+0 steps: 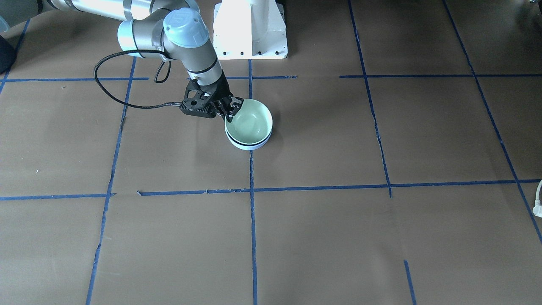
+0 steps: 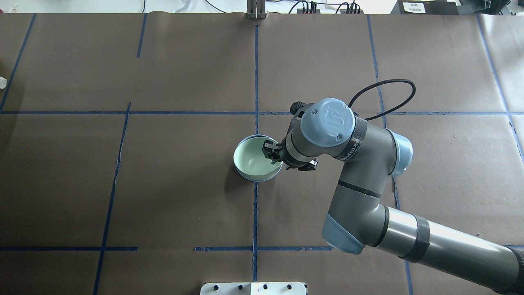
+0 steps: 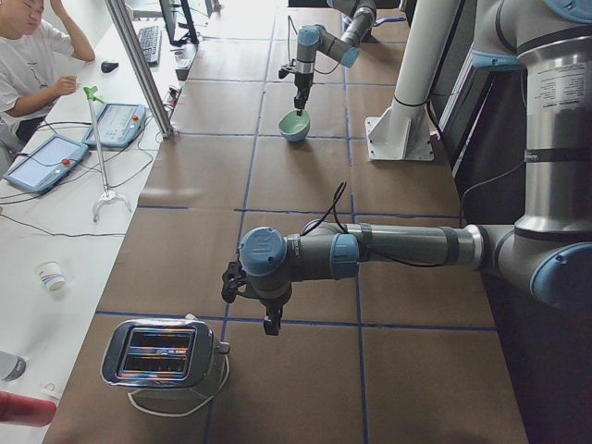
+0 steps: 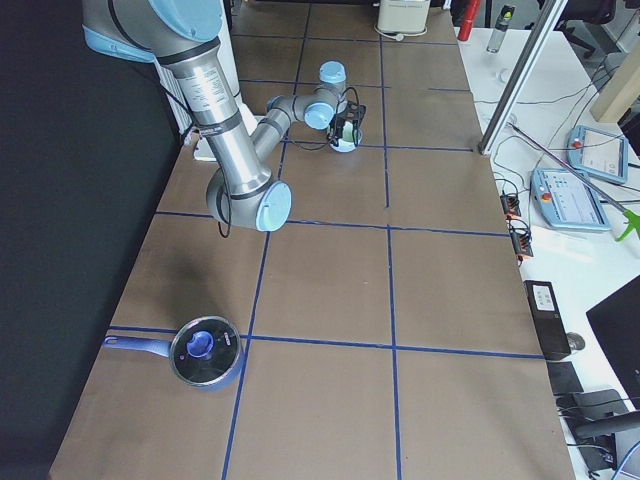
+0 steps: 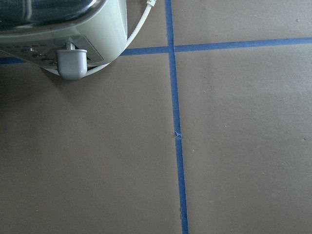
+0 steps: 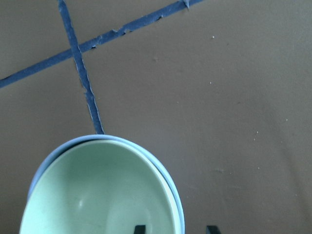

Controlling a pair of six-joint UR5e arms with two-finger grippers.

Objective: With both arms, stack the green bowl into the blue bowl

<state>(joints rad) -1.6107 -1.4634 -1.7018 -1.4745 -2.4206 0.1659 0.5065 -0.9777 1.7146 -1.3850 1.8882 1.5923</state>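
Observation:
The pale green bowl sits nested inside the pale blue bowl, near the table's middle blue tape line. In the overhead view the green bowl fills the blue bowl, of which only the rim shows. My right gripper is at the bowls' rim. In the right wrist view the right gripper is open, with one fingertip inside the green bowl, one outside the blue rim, neither touching. My left gripper hangs far off beside a toaster; I cannot tell its state.
A toaster with a white cord stands at the table's left end, and its corner shows in the left wrist view. A pot with a blue-knobbed lid sits at the right end. The white pedestal base stands behind the bowls.

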